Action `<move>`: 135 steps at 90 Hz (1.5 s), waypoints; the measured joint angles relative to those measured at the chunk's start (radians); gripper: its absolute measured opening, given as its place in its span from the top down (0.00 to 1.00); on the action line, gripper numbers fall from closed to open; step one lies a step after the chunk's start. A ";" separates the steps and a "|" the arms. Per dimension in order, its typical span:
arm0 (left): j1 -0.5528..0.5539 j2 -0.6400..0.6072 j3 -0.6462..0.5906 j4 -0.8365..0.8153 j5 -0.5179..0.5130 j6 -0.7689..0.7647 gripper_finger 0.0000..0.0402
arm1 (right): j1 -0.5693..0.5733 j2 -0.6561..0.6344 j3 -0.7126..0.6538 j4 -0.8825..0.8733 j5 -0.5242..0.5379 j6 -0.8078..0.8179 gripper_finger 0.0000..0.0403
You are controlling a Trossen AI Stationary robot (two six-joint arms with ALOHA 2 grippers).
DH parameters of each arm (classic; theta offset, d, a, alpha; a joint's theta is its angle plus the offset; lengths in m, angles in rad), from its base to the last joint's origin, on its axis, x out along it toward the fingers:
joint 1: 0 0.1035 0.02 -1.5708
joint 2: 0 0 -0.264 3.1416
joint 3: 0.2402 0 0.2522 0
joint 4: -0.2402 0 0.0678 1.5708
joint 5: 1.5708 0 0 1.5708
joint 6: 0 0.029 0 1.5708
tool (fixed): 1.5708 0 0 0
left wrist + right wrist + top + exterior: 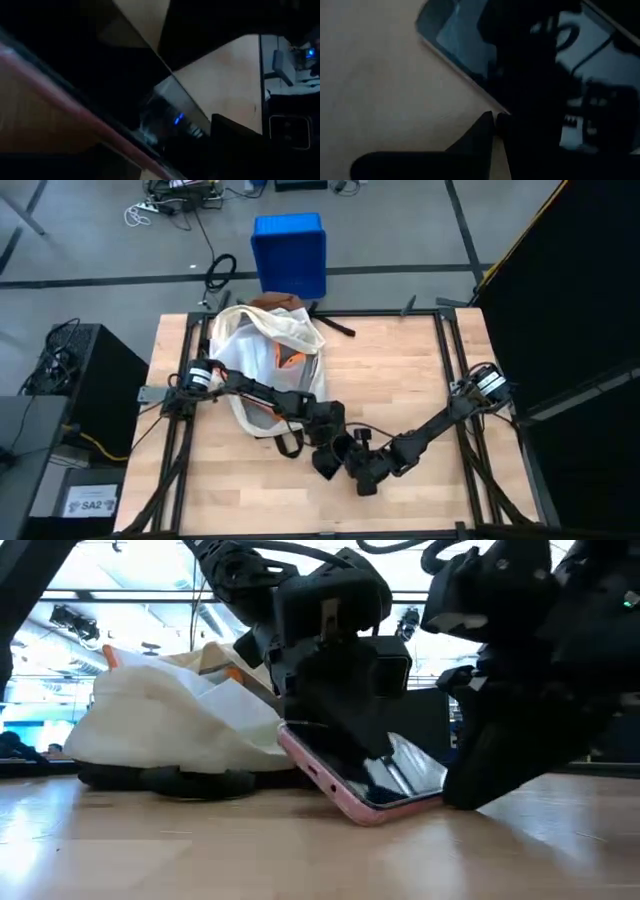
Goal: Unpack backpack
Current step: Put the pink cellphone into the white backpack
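The cream-white backpack [265, 340] lies on its side at the table's far left, mouth open, its dark straps [180, 780] on the wood. A phone in a pink case [370, 785] stands tilted at mid-table, near the front. My left gripper [328, 442] comes down onto its raised end and is shut on it. My right gripper [362, 470] sits low just to the phone's right. In the right wrist view its fingertips [495, 120] are together at the phone's edge [465, 75]. My left gripper holds the phone by its raised upper part [295, 740], coming from above. The gripper's own body hides the fingers' exact place. The phone slants down toward the table's right, with its lower pink edge [365, 812] resting on the wood. My right gripper has its shut tips beside the phone's edge [490, 102]; whether they touch it, I cannot tell.
A blue bin [290, 252] stands on the floor beyond the table's far edge. Bare wood [400, 370] spreads across the table's right half. One backpack strap [288, 442] trails close to my left gripper.
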 joint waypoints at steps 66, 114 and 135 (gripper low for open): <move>-0.061 -0.307 0.118 -0.507 -0.309 0.327 1.00 | 0.260 -0.341 0.094 -0.199 0.247 0.043 0.95; -0.332 -0.661 0.177 -1.218 -1.183 0.060 1.00 | -0.176 -0.226 0.093 0.088 -0.022 -0.477 0.74; -0.341 -0.662 0.133 -1.480 -1.301 -0.129 1.00 | -0.408 -0.143 0.093 0.234 -0.232 -0.686 0.52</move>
